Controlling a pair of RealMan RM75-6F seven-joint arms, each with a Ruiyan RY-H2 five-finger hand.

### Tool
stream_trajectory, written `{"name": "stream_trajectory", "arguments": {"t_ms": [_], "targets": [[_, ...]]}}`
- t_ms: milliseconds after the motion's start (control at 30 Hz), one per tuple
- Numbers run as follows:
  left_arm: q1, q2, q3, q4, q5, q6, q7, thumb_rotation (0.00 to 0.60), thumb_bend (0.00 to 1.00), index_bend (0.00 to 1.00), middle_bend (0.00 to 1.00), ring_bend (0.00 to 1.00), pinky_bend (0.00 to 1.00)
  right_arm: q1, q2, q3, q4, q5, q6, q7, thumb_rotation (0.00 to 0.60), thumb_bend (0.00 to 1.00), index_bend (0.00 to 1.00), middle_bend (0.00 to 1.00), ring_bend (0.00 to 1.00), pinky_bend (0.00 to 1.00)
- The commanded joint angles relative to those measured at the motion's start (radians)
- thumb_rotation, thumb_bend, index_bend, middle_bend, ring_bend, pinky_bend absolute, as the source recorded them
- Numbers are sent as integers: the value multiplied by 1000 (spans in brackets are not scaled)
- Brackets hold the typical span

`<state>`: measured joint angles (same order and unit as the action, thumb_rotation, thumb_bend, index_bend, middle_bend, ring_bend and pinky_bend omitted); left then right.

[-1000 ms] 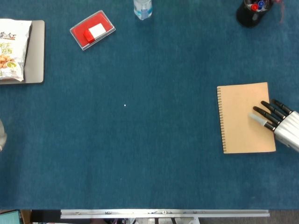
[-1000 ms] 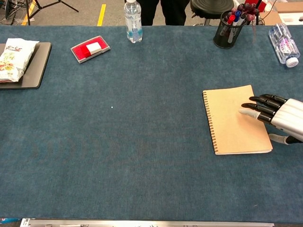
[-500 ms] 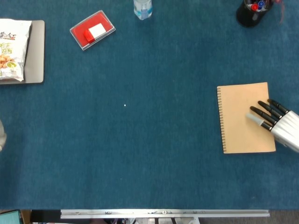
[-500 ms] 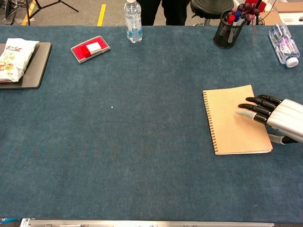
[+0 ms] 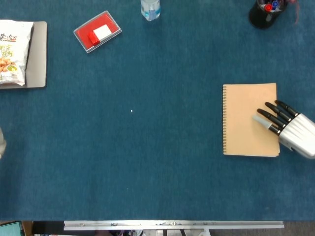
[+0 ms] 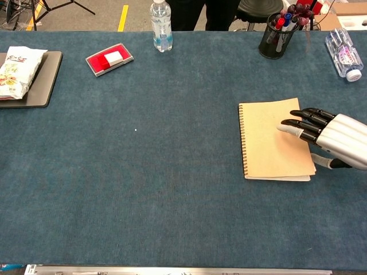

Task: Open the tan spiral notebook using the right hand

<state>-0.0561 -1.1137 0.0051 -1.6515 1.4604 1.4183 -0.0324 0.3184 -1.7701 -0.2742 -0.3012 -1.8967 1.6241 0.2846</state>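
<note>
On the right side of a desk [image 5: 162, 162] covered in dark blue cloth lies a tan spiral notebook [image 5: 243, 120], closed and flat, with its wire binding running down its left edge. From the right edge of both views the right robot hand [image 5: 283, 125] reaches in, silver at the back with black fingers [image 5: 270, 110] held straight and close side by side, pointing left. Those fingers lie over the right part of the notebook cover, holding nothing; whether they press on the cover or float just above it cannot be told. From the chest view the thumb [image 6: 328, 163] shows separately, lower down, just off the notebook's right edge and over the cloth. At the far left edge of the head view a small pale shape may be part of the other arm, but no left hand can be made out. Near the far left of the desk sits a grey tray [image 5: 38, 59] with a snack bag [image 5: 12, 51] lying on it. Further along the back, well apart from the notebook, are a red box [image 5: 97, 31] with a white patch on top and a clear water bottle [image 6: 161, 18] standing upright. At the back right stands a black cup of pens [image 6: 277, 31], and in the chest view a second clear bottle [image 6: 343, 52] lies on its side near the right corner.
</note>
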Motion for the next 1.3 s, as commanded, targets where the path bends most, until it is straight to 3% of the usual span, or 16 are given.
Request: {"name": "stream_trajectory", "arguments": {"t_ms": [33, 467, 567, 733, 867, 1067, 1300], "targets": [[0, 0, 0, 0, 0, 0, 0, 600, 300, 661, 611, 574, 718, 0, -2, -1, 4, 0, -2, -1, 600, 351, 0, 152, 13, 137], [1, 1, 0, 0, 1, 1, 0, 600, 300, 661, 611, 573, 718, 0, -5, -7, 14, 0, -18, -1, 600, 303, 11, 152, 13, 137], [1, 1, 0, -1, 2, 3, -1, 600, 301, 661, 612, 574, 718, -1, -6, -6, 13, 3, -21, 1, 600, 301, 87, 152, 13, 137], [3, 4, 0, -5, 5, 8, 0, 600, 300, 661, 612, 573, 718, 0, -10, -4, 12, 6, -27, 3, 600, 303, 325, 152, 13, 137], [3, 5, 0, -7, 7, 10, -1, 600, 300, 661, 612, 574, 718, 2, -14, -4, 9, 7, -29, 9, 600, 313, 383, 152, 13, 137], [3, 5, 0, -4, 6, 9, -3, 600, 300, 661, 612, 573, 718, 2, -11, -8, 6, 3, -15, 23, 600, 299, 365, 152, 13, 137], [0, 0, 1, 1, 3, 0, 6, 600, 301, 661, 611, 574, 718, 0, 7, -11, 4, -1, 20, 36, 600, 208, 177, 152, 13, 137]]}}
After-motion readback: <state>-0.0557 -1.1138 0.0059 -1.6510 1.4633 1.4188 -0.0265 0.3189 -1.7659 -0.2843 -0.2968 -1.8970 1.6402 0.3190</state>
